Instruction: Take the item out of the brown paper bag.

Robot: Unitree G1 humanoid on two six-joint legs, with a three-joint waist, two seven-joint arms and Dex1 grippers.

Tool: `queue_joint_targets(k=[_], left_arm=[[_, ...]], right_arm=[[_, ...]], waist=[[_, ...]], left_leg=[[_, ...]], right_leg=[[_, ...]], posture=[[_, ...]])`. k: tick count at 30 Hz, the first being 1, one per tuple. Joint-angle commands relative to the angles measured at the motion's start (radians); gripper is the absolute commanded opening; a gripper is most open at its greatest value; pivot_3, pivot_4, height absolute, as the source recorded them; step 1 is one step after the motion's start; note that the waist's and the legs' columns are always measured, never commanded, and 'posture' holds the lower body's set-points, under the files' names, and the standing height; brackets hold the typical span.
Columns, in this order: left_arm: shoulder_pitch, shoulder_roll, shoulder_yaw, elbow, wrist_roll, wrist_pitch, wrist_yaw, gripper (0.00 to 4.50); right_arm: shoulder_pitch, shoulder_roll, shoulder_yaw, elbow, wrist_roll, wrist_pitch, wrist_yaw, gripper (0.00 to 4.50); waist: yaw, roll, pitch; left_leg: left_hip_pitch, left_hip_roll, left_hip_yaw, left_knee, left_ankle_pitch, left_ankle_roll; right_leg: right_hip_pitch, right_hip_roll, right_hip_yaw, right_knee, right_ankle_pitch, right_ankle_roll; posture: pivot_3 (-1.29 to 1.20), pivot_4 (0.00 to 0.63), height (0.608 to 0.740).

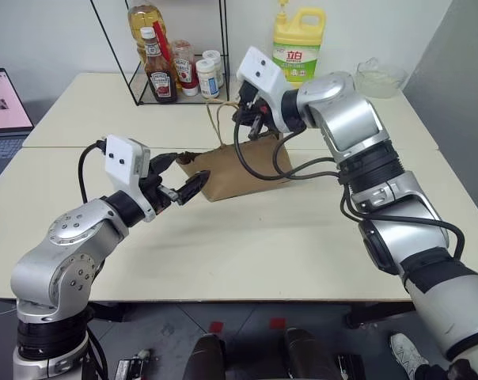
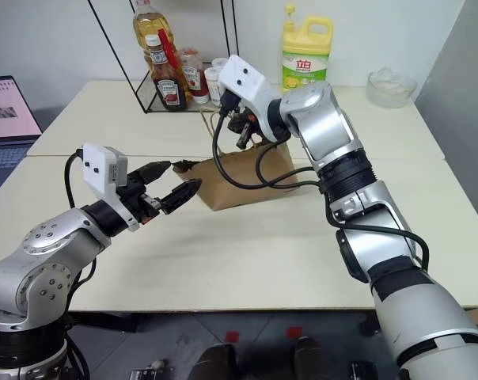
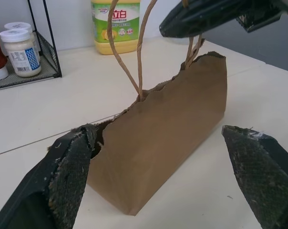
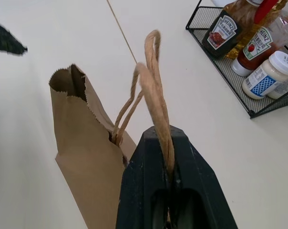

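The brown paper bag [image 1: 247, 170] stands on the table's middle, its jagged top edge slightly parted. My right gripper [image 1: 252, 119] hovers above the bag's far end, shut on the twisted paper handles [image 4: 153, 86], which it holds pulled upward. My left gripper [image 1: 185, 174] is open at the bag's near left end, one finger [image 3: 70, 171] beside the bag's corner and the other finger [image 3: 258, 171] wide of its side, neither clearly touching. The item is hidden; the bag's inside is not visible.
A wire rack [image 1: 176, 99] with ketchup, an oil bottle and jars stands at the back left. A yellow detergent jug [image 1: 297, 46] is behind the bag, a glass bowl [image 1: 380, 77] at the back right, and a laptop [image 1: 3, 111] at the far left.
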Motion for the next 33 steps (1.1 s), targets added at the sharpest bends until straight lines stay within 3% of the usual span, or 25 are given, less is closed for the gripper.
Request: queue_joint_targets(k=[1, 8, 13, 18, 21, 32, 33], left_arm=[[-0.018, 0.002, 0.009, -0.009, 0.003, -0.024, 0.001, 4.5], [-0.024, -0.001, 0.004, -0.008, 0.009, -0.025, 0.004, 4.5], [-0.026, -0.008, -0.001, -0.009, 0.014, -0.026, 0.006, 4.5], [-0.024, -0.008, 0.003, -0.004, 0.023, -0.03, -0.001, 4.5], [-0.028, -0.01, 0.0, 0.001, 0.028, -0.031, -0.002, 4.5], [-0.051, 0.006, -0.015, 0.047, 0.04, -0.047, -0.038, 4.5], [-0.058, 0.009, -0.018, 0.053, 0.041, -0.046, -0.044, 4.5]], right_arm=[[-0.049, 0.008, -0.049, -0.048, 0.05, 0.073, -0.011, 0.07], [-0.012, -0.011, -0.023, -0.064, 0.053, 0.103, -0.02, 0.07], [0.052, -0.061, 0.044, 0.033, -0.035, -0.112, -0.063, 0.07], [0.058, -0.062, 0.033, 0.04, -0.027, -0.1, -0.051, 0.07], [0.07, -0.073, 0.032, 0.024, -0.026, -0.099, -0.041, 0.65], [0.135, -0.153, -0.011, -0.216, 0.067, 0.062, 0.055, 4.48], [0.144, -0.166, -0.017, -0.249, 0.082, 0.083, 0.064, 4.48]], waist=[[0.0, 0.0, 0.0], [0.0, 0.0, 0.0], [0.0, 0.0, 0.0], [0.0, 0.0, 0.0], [0.0, 0.0, 0.0], [0.003, 0.0, 0.0], [0.002, 0.0, 0.0]], left_leg=[[0.0, 0.0, 0.0, 0.0, 0.0, 0.001], [0.0, 0.0, 0.0, 0.0, 0.0, 0.001], [0.0, 0.0, 0.0, 0.0, 0.0, 0.001], [0.0, 0.0, 0.0, 0.0, 0.0, 0.001], [0.0, 0.0, 0.0, 0.0, 0.0, 0.001], [0.0, 0.0, 0.0, 0.001, 0.0, 0.001], [0.0, 0.0, 0.0, 0.001, 0.0, 0.001]], right_leg=[[0.0, 0.0, 0.0, 0.0, 0.0, 0.0], [0.0, 0.0, 0.0, 0.0, 0.0, 0.0], [0.0, 0.0, 0.0, 0.0, 0.0, 0.0], [0.0, 0.0, 0.0, 0.0, 0.0, 0.0], [0.0, 0.0, 0.0, 0.0, 0.0, 0.0], [0.0, 0.0, 0.0, 0.0, 0.0, 0.0], [0.0, 0.0, 0.0, 0.0, 0.0, 0.0]], posture=[[0.0, 0.15, 0.74], [0.0, 0.15, 0.74], [0.0, 0.15, 0.74], [0.0, 0.15, 0.74], [0.0, 0.15, 0.74], [0.0, 0.15, 0.74], [0.0, 0.15, 0.74]])
